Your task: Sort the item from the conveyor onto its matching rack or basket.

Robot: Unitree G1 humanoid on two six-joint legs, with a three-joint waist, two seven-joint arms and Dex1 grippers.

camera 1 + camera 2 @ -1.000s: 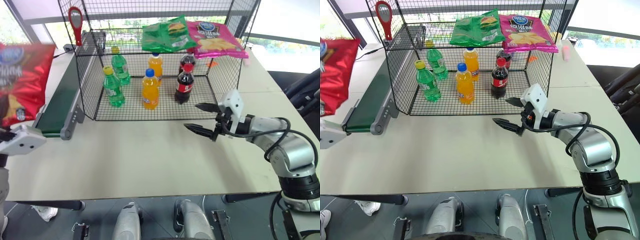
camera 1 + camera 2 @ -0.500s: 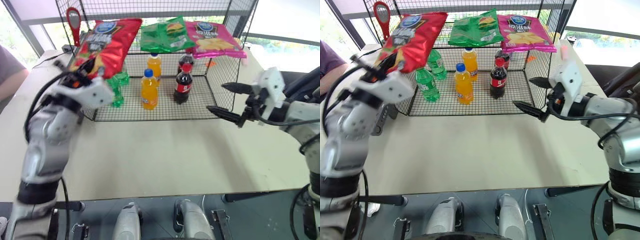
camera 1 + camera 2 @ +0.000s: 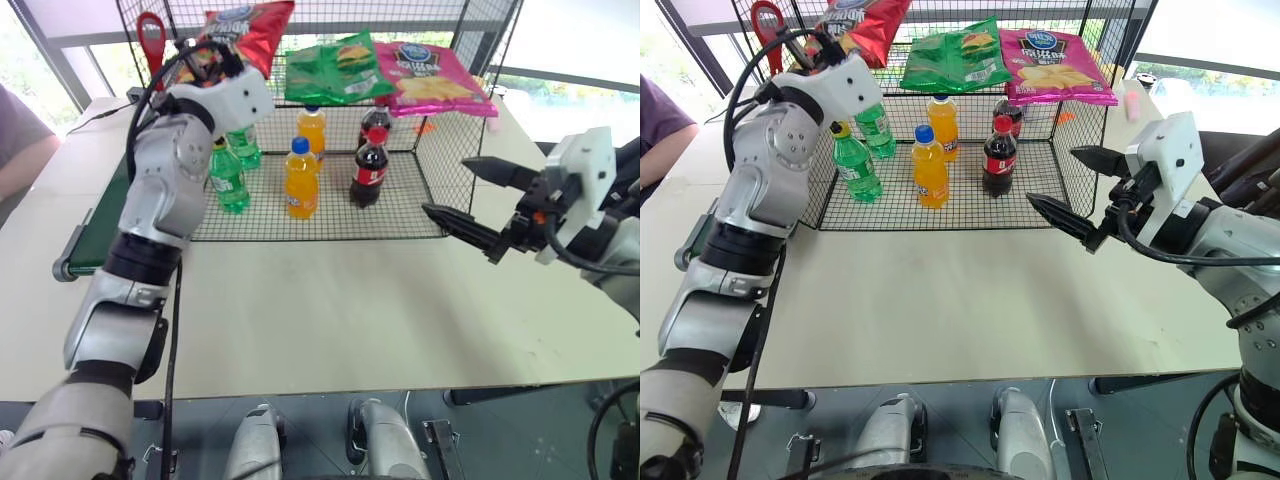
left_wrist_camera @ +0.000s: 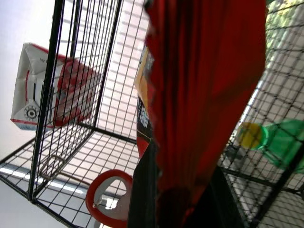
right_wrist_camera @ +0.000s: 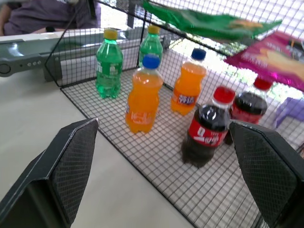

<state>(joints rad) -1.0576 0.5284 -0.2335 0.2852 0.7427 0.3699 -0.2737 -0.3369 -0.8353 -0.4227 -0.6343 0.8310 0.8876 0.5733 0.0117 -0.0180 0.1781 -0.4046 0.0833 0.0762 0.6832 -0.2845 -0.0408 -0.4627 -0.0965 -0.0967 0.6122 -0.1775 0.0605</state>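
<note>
Nearest, the right pincer (image 3: 478,204) hangs level over the bench (image 3: 330,300), fingers spread apart. Farther back, the left arm reaches up, its left pincer (image 3: 825,48) clamped on the red chip bag (image 3: 243,27) at the wire cage (image 3: 440,130) shelf's left end, beside the green bag (image 3: 333,70); bottles (image 3: 300,178) stand below.

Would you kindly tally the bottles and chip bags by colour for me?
Green bottles: 2
Orange bottles: 2
Cola bottles: 2
Red chip bag: 1
Green chip bag: 1
Pink chip bag: 1
Total: 9
</note>
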